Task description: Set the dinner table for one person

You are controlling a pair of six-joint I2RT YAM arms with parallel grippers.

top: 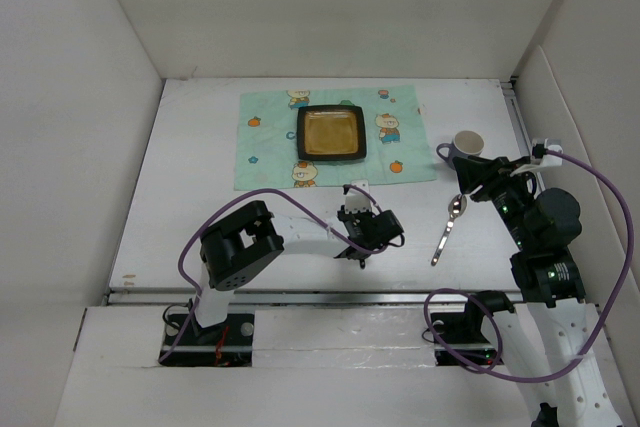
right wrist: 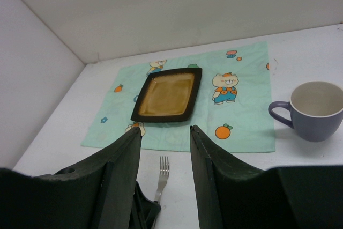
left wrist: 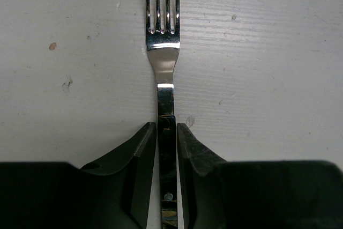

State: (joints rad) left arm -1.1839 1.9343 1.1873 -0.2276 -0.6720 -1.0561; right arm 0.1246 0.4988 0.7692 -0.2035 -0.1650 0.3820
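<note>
The left gripper point(left wrist: 166, 138) was clamped on the handle of a fork point(left wrist: 163, 57), its fingers pressed to either side of the handle. The fork's long axis ran straight out from the fingertips, tines pointing away, lying over the white dinner table point(left wrist: 268, 79). The right gripper point(right wrist: 165, 138) stood with its fingers apart, holding nothing; ahead of it lay the placemat point(right wrist: 241, 116) bearing the dark square plate point(right wrist: 168, 95), and a purple mug point(right wrist: 313, 110) to its right.
</note>
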